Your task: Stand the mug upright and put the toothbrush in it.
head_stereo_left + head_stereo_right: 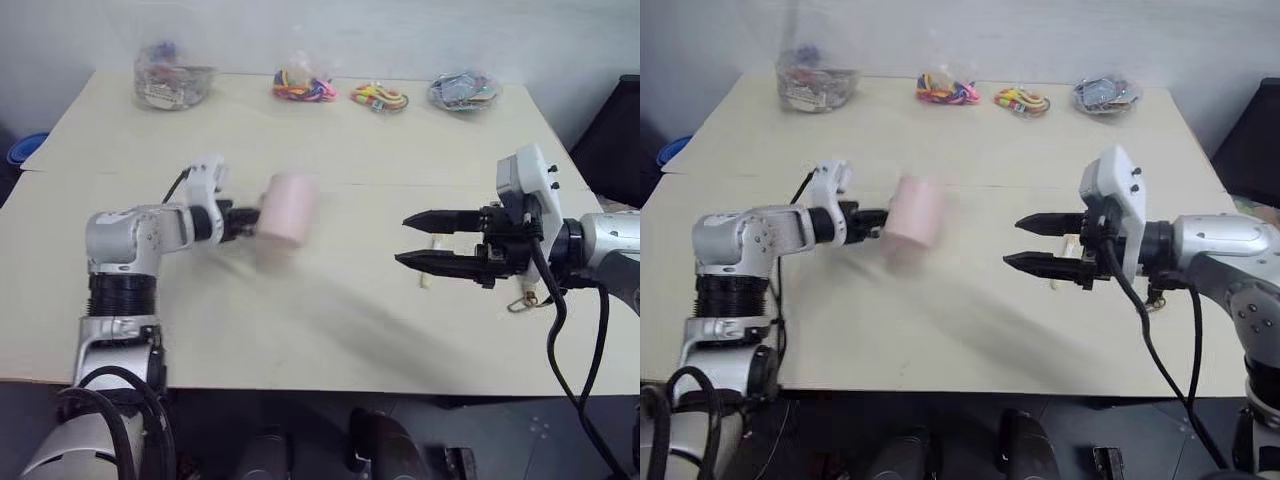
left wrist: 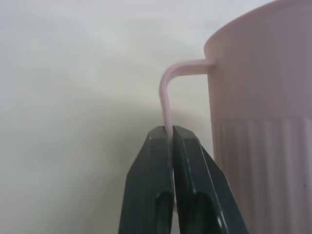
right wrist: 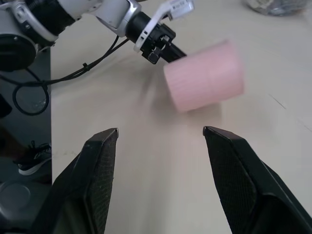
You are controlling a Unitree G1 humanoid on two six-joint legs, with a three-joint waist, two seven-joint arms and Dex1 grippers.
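Observation:
The pale pink ribbed mug hangs tilted just above the table, blurred by motion. My left gripper is shut on its thin loop handle, beside the mug's wall. The right gripper hovers open to the right of the mug, pointing towards it with nothing between its fingers. The pale toothbrush lies on the table behind the right gripper's fingers, which partly hide it.
A brown keychain with a metal clip lies under the right wrist. Along the table's far edge sit a clear bag of small items, two bunches of coloured bands and another bag. A dark object stands at the right.

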